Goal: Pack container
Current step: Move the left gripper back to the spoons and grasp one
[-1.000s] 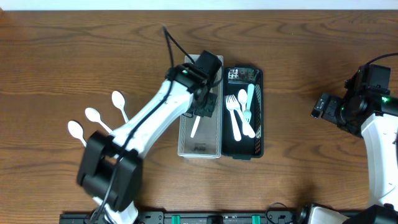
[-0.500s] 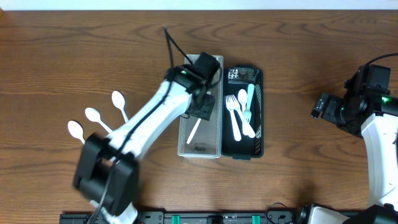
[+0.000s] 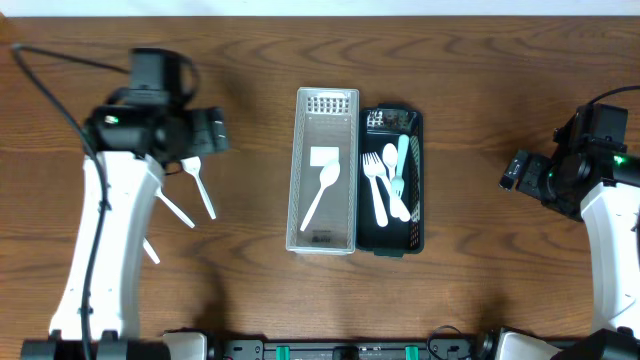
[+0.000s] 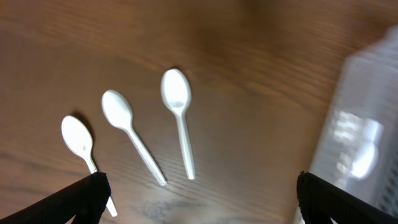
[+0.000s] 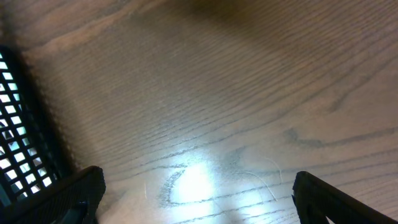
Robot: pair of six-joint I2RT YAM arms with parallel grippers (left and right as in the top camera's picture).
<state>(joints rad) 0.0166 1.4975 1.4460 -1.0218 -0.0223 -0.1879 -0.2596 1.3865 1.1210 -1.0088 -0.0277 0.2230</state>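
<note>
A clear plastic container [image 3: 322, 228] stands mid-table with one white spoon [image 3: 320, 190] lying loose inside it. Three more white spoons lie on the wood at the left [image 4: 177, 118] [image 4: 127, 130] [image 4: 84, 146]; in the overhead view my left arm hides parts of them. My left gripper [image 3: 220, 131] hovers above these spoons, open and empty [image 4: 199, 202]. The container's edge [image 4: 367, 143] shows at the right of the left wrist view. My right gripper [image 3: 515, 170] hangs far right over bare wood, open and empty [image 5: 199, 199].
A black mesh tray [image 3: 416, 230] sits against the clear container's right side, holding white forks [image 3: 374, 175], white spoons and a pale teal utensil [image 3: 402, 160]. Its mesh wall [image 5: 18, 124] shows at the left edge of the right wrist view.
My left gripper opened and left a spoon in the clear container, then swung left to above the loose spoons. The right arm has not moved.
</note>
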